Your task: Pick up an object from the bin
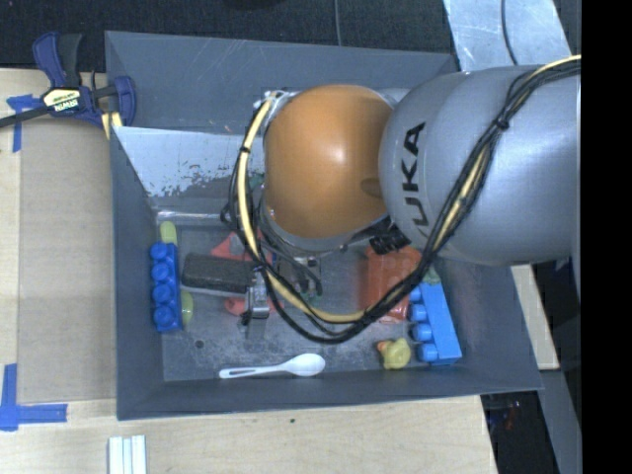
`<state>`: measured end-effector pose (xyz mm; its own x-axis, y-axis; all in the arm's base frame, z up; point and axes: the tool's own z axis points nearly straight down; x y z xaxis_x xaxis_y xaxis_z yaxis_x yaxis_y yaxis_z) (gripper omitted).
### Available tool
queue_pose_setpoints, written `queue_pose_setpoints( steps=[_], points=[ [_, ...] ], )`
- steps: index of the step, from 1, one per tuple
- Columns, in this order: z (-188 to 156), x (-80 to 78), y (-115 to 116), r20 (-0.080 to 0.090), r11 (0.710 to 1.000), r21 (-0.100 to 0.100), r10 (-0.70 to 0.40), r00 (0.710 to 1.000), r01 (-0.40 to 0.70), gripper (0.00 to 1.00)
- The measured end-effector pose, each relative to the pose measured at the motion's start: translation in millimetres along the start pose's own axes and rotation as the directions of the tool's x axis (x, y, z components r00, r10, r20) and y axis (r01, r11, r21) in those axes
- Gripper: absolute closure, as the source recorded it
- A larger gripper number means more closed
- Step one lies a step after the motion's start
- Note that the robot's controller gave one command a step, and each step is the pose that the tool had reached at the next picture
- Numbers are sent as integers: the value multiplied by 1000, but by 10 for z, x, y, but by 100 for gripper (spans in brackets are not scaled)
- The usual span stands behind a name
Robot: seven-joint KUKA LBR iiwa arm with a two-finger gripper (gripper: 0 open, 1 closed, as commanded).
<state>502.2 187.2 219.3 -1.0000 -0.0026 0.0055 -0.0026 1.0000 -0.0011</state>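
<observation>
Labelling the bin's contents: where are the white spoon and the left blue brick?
White plastic spoon [309, 365]: camera view, on its bowl.
Blue studded plastic brick [164, 286], left side: camera view, on its middle studs.

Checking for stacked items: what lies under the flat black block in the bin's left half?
Red pieces poke out above and below the flat black block at its right end; whether they are one thing is hidden by the block and the tool.

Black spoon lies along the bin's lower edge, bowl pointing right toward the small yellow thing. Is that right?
Not quite: the spoon is white, not black. The camera view shows it along the lower edge of the bin, bowl pointing right toward the small yellow thing.
</observation>
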Motion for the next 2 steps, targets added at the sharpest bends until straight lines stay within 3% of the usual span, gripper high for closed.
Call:
queue_pose_setpoints(
  steps=[1,2],
  points=[
    [-42,-20,-9,8,1000,-2,3,1000,-3,0],
    [854,-426,-292,13,999,-4,44,999,-44,0]
  ],
)
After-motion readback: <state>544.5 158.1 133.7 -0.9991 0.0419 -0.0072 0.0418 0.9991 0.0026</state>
